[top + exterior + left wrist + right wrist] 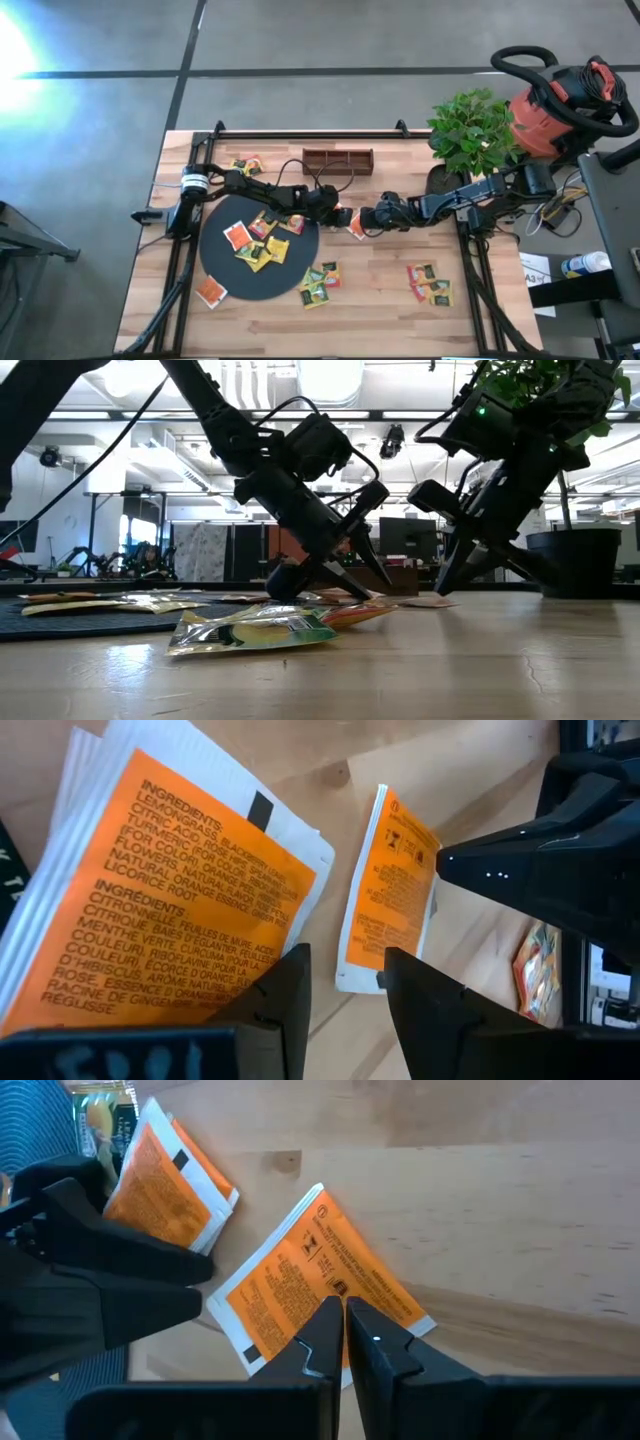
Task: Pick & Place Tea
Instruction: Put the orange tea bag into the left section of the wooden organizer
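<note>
We are viewing two orange tea packets lying printed side up on the bare wood near the middle of the table (380, 300), just beyond the right edge of the black disc (225, 275). The nearer orange packet (325, 1295) is lying flat directly under the tips of the right gripper (345, 1315); the second orange packet (150, 910) is resting close beside it, under the left gripper (345, 980).

We are finding the right gripper's fingers closed together, nearly touching, with their tips poised at the packet's edge; the frames are not showing the packet clamped between them. We are finding the left gripper's fingers parted with a clear gap, holding nothing, tips angled down towards the table between the two orange packets.

In the high view, both arms are meeting near the table's centre: the left gripper (335, 208) is reaching in over the disc, and the right gripper (362, 222) is reaching in from the plant side.

Further packets are lying on the black disc (262, 240), a group (320, 282) is lying on the wood just beside the disc's lower right, another group (430, 283) is sitting towards the right side, one orange packet (211, 291) is lying at the disc's lower left, and several (246, 166) are resting near the far left edge.

The brown wooden tray (338, 160) is standing at the far edge, and a potted plant (470, 135) is standing at the far right corner.
</note>
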You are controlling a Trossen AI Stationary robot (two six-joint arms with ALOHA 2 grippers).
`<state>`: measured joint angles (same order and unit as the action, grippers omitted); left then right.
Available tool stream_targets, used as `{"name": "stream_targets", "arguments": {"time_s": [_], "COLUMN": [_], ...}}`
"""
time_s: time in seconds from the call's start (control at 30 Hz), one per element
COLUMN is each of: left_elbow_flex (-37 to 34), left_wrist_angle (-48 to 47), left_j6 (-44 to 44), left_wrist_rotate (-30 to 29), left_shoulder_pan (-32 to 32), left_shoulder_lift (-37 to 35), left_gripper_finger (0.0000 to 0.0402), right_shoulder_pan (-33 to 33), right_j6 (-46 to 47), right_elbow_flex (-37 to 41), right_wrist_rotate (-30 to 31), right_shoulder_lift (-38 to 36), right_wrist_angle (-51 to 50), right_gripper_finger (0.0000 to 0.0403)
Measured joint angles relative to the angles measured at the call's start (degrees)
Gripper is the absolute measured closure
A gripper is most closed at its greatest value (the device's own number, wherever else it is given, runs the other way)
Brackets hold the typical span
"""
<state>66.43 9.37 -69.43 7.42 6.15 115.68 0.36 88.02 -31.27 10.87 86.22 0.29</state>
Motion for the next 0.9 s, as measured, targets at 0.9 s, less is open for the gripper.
{"name": "stream_targets", "arguments": {"time_s": [0.9], "left_elbow_flex": [0.00], "left_wrist_angle": [-1.94], "left_j6": [2.12], "left_wrist_rotate": [0.77], "left_shoulder_pan": [-1.92], "left_shoulder_lift": [0.00], "left_gripper_finger": [0.0296], "right_shoulder_pan": [0.02], "right_j6": [-0.26], "right_elbow_flex": [-1.62], "right_wrist_rotate": [-2.55], "right_shoulder_lift": [8.91], "right_wrist_angle": [10.09], "right_gripper_finger": [0.0385]}}
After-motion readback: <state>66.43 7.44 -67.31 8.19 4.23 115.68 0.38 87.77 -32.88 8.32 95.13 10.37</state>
